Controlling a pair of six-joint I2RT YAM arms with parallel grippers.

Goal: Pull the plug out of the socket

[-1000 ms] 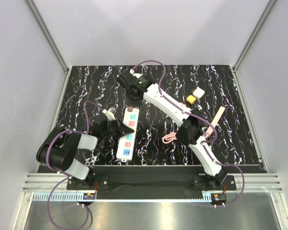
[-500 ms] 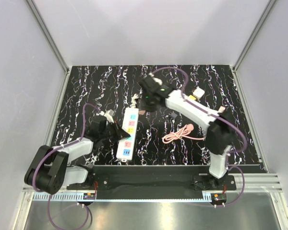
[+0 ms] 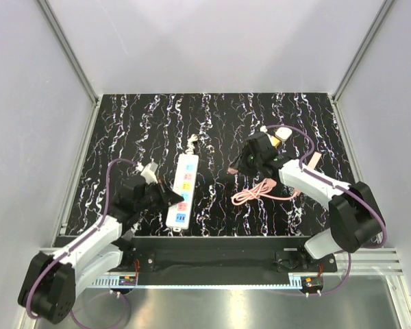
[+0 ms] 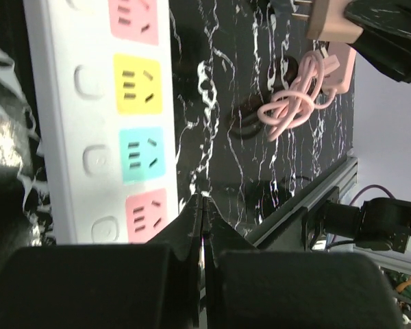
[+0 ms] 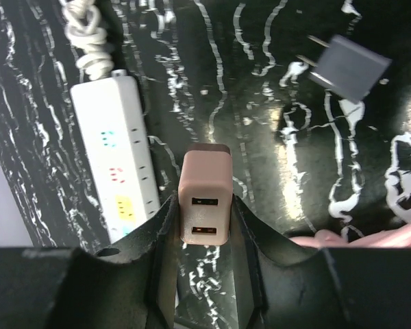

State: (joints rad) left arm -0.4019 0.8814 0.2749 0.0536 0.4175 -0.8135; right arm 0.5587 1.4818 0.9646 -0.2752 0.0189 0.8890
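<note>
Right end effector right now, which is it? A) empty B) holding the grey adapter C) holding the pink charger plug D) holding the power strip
C: the right wrist view shows the right end effector clamped on the pink charger plug, clear of the power strip.

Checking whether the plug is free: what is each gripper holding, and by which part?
The right gripper clamps the pink charger plug by its two sides, apart from the power strip. The left gripper is shut and holds nothing.

Both arms stretched forward, left end effector (image 4: 204, 209) pinched closed, right end effector (image 5: 204, 209) clamping plug (image 5: 205, 179)
</note>
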